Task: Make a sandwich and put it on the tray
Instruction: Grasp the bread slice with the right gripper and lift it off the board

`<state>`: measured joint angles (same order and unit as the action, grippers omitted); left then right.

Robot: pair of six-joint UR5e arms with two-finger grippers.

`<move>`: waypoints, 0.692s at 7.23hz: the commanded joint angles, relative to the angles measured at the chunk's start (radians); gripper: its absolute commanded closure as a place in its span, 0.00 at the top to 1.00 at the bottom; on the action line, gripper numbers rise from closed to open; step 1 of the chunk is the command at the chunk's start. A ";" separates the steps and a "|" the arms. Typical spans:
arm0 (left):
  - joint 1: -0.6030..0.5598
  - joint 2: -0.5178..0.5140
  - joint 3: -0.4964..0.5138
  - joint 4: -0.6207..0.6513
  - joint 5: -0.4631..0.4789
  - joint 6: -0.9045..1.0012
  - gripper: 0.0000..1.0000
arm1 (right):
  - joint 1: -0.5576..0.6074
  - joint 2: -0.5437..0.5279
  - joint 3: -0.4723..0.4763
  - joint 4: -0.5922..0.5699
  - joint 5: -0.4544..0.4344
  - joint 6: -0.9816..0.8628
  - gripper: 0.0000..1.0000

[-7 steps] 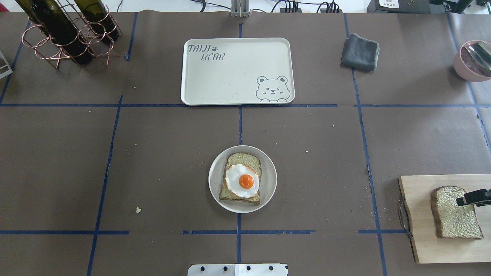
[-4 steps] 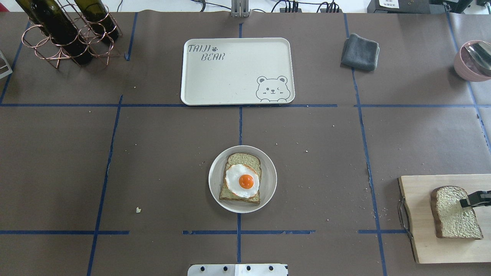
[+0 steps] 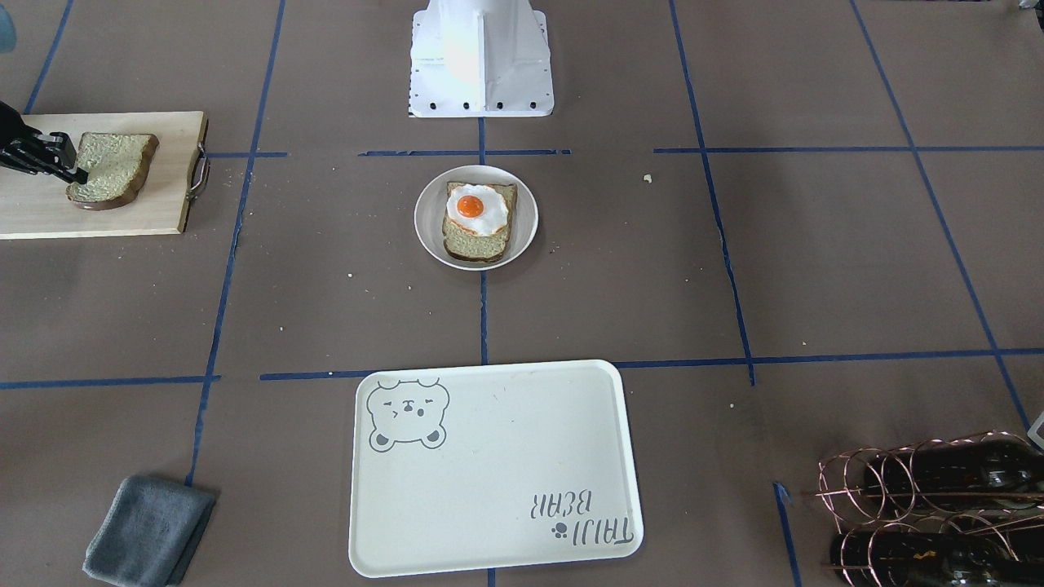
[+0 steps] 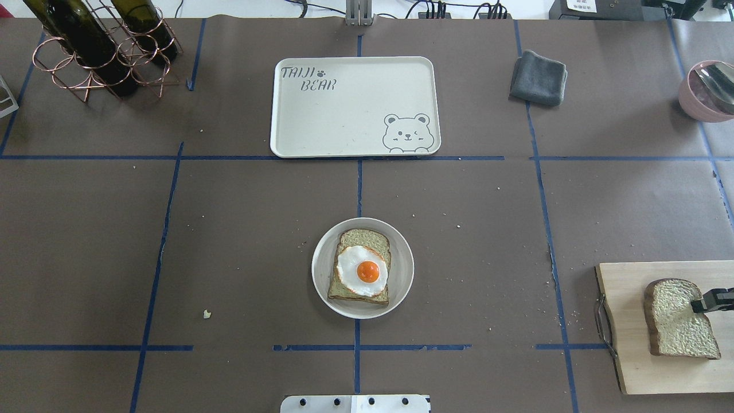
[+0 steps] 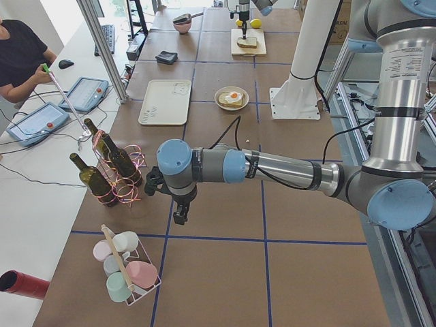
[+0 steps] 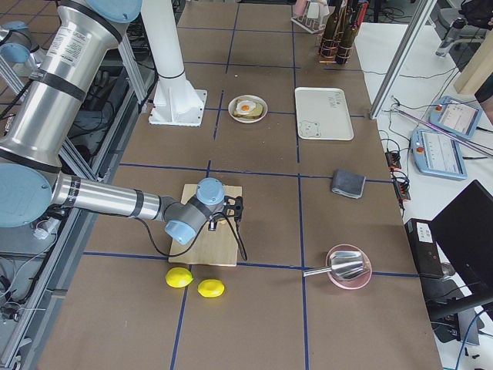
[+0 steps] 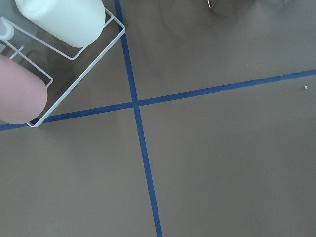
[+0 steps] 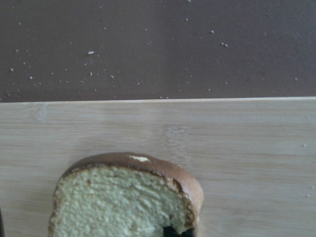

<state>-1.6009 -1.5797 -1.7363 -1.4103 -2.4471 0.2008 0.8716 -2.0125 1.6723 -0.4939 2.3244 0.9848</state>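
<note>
Right claw (image 4: 698, 304) pinches the second bread slice (image 4: 676, 321) on the cutting board (image 4: 631, 355); next, lift and carry it onto the egg (image 4: 362, 271).

Sandwich (image 4: 367, 271) in two parts
We see an egg-topped slice (image 4: 361, 236) on the plate (image 4: 403, 269), the second slice (image 4: 676, 324) on the board (image 4: 631, 367), the cream tray (image 4: 355, 109) well apart.
</note>
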 commanded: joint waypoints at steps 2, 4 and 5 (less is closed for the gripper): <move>-0.001 0.013 -0.026 0.001 -0.004 -0.001 1.00 | 0.004 -0.020 0.061 0.003 0.026 0.003 0.00; 0.001 0.017 -0.025 0.001 -0.004 -0.001 1.00 | 0.006 -0.022 0.076 0.005 0.035 0.006 0.00; 0.001 0.017 -0.025 0.001 -0.006 -0.001 1.00 | 0.021 -0.022 0.107 0.006 0.076 0.006 0.00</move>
<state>-1.6007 -1.5645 -1.7605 -1.4097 -2.4517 0.1994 0.8807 -2.0331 1.7498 -0.4895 2.3659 0.9904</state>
